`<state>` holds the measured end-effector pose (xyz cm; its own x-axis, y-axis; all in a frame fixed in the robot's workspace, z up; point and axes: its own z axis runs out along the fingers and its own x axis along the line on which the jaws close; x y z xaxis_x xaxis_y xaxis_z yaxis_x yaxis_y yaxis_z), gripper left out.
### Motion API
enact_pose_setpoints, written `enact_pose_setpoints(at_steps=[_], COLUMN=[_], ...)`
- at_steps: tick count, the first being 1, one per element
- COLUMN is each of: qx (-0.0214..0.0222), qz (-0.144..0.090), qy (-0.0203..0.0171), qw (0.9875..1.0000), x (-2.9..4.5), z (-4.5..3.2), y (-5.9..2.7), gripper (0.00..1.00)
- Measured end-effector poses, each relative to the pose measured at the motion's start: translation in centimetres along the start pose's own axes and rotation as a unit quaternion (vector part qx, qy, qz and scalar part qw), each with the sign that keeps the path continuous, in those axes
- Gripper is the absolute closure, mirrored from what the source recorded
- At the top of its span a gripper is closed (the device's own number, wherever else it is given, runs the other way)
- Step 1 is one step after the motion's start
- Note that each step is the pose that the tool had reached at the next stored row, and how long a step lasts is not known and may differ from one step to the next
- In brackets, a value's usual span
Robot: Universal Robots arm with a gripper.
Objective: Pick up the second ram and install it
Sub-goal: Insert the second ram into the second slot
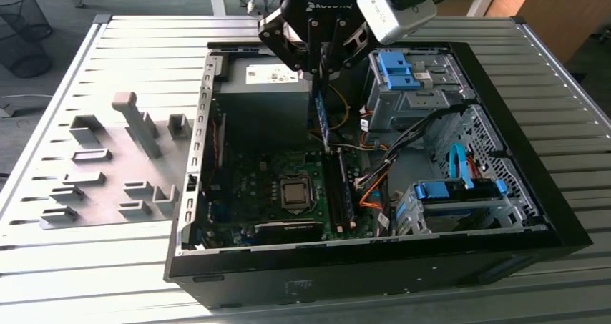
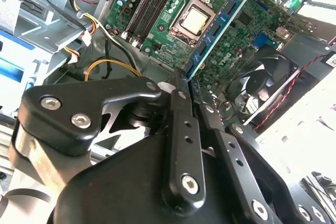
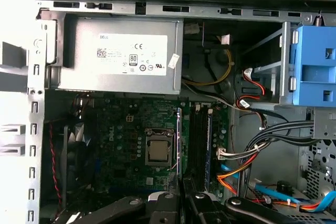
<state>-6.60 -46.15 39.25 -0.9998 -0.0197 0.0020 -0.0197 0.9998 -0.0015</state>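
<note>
- The tool [image 1: 322, 70] hangs over the open computer case [image 1: 534, 217], its black fingers [image 2: 181, 129] clamped together on the top edge of the second ram [image 1: 323, 120].
- The second ram hangs edge-down from the tool — a thin blue stick with black chips, seen running away from the fingers in the second wrist view [image 2: 218, 30] and edge-on as a narrow strip in the first wrist view [image 3: 179, 145].
- Its lower end sits well above the motherboard [image 1: 253, 188], between the processor socket [image 3: 158, 150] and the black memory slots [image 3: 198, 140]; it does not touch a slot.
- A second blue strip [image 3: 209, 142] stands on the far side of those slots.
- A pale label [image 3: 131, 53] on the grey power supply [image 3: 121, 56] carries print and certification marks — the print is left unread here.
- A black fan [image 2: 262, 80] with red and black wires sits beside the board.
- Blue plastic drive brackets [image 1: 393, 70] and bundled orange, yellow and black cables [image 1: 373, 188] fill the case's side towards the exterior view's right.
- The case lies on a ribbed metal worktop [image 1: 114, 267], with grey holder blocks [image 1: 110, 167] well apart from it, to the exterior view's left.
</note>
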Motion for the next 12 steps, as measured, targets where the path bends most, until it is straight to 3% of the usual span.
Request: enact_pose_setpoints(at_steps=[8,12], qx=[0.0001,0.0001], qz=[0.000,0.000], qy=[0.0000,0.0000], qw=[1.0000,1.0000], x=[0.00,-0.12], z=[0.08,0.53], y=[0.00,-0.02], gripper=[0.86,0.86])
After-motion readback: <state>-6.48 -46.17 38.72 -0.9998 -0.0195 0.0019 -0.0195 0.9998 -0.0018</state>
